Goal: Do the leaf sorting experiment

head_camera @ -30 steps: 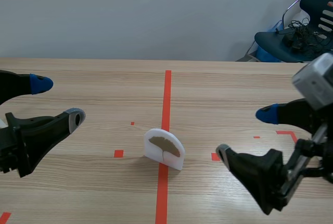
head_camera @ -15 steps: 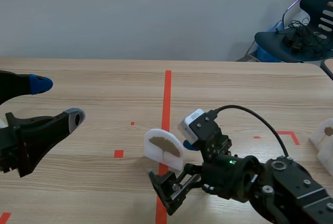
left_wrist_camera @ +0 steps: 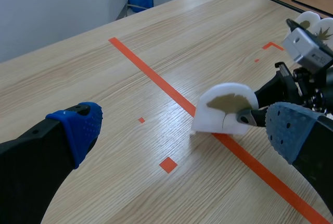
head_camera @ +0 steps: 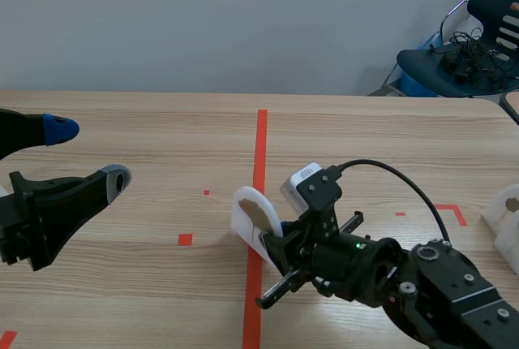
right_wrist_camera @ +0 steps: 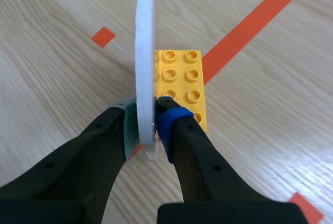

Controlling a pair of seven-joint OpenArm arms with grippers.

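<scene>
The right fingers hold one white leaf card beside one yellow brick; the left fingers stand wide apart.

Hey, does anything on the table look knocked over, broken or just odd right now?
Nothing looks spilled or broken. The white leaf card stands on edge, pinched low between the fingers of the right gripper, close beside a yellow brick. The brick shows only in the right wrist view.

No readable text, labels, brands or numbers appear on anything in view
</scene>
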